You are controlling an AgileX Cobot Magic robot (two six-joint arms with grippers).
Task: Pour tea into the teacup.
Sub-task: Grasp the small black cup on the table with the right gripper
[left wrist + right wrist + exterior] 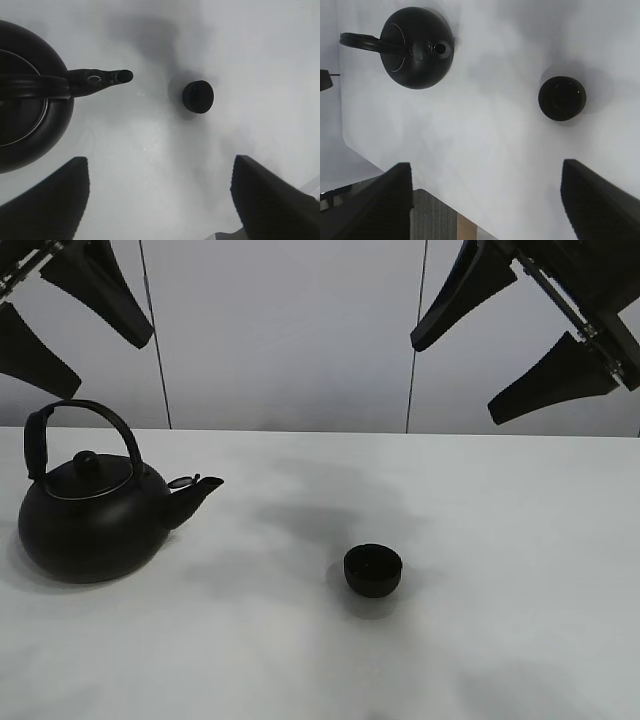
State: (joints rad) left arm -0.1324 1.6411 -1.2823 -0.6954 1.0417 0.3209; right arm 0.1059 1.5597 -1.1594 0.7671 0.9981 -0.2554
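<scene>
Teacup [373,570], small and black, sits upright near the middle of a white bench [520,540], well apart from a round black kettle [92,510] that stands by the left edge with its spout pointing toward it. Left hand [105,365] and right hand [453,382] hang high above the bench, each with fingers spread wide, holding nothing and touching nothing.

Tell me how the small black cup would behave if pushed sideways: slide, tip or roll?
The cup is low and wide, so it would probably slide on the smooth table rather than tip. It is small, likely light, so a gentle push may move it. Its round wall has no handle; tipped over, it could roll.
</scene>
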